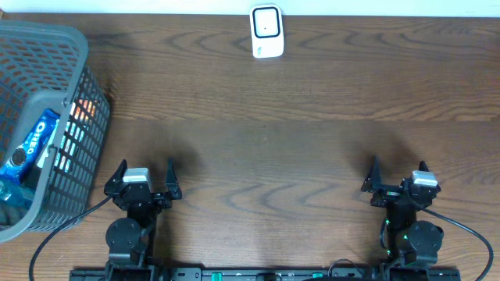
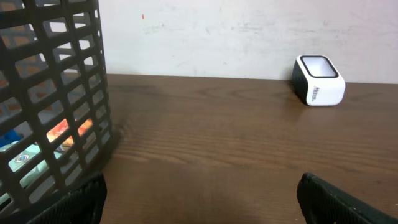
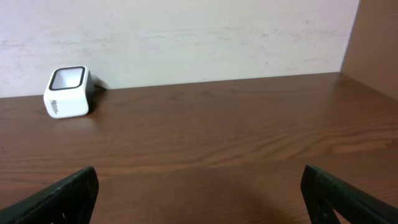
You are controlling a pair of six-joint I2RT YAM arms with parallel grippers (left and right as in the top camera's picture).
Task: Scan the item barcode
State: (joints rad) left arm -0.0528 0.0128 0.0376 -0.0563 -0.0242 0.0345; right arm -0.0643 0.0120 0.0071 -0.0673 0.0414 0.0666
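Observation:
A white barcode scanner with a dark window stands at the table's far edge; it also shows in the left wrist view and the right wrist view. A blue Oreo pack lies among other packaged items in a grey mesh basket at the left. My left gripper rests open near the front edge, just right of the basket, with nothing between its fingers. My right gripper stands open at the front right, also holding nothing. Only wood lies between each pair of fingertips.
The basket's wall fills the left of the left wrist view, with orange and blue packets showing through the mesh. A pale wall runs behind the table. Cables trail from both arm bases at the front edge.

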